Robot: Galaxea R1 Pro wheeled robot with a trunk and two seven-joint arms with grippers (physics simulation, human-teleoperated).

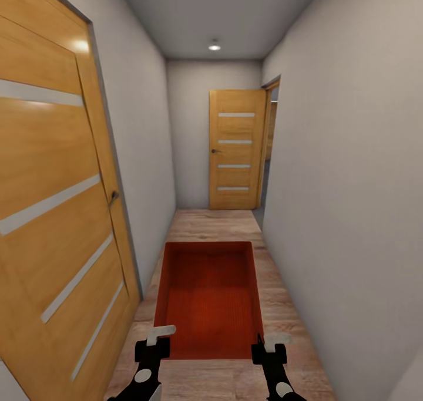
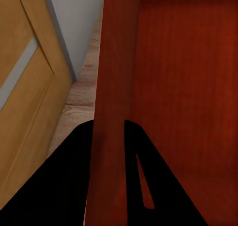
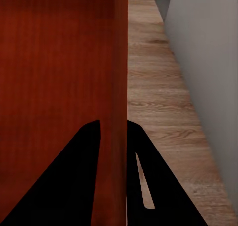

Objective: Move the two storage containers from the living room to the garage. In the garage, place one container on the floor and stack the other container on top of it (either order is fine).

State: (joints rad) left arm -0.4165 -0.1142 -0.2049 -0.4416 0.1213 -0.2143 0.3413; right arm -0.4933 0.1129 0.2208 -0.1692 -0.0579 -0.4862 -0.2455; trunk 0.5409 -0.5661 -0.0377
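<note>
Near door (image 1: 53, 225): cut off by head view's left edge and bottom. Red bin (image 1: 207, 298): near rim visible between both grippers; wrist views cut off all but one wall each. Room beyond far door (image 1: 236, 150) mostly hidden.

No legible text or markings anywhere.

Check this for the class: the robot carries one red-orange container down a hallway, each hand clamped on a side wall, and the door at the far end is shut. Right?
Not quite. In the head view the far door stands open, swung against the end wall. The rest holds: the container is carried with the left hand and right hand each clamped on a side wall, as the wrist views confirm.
</note>
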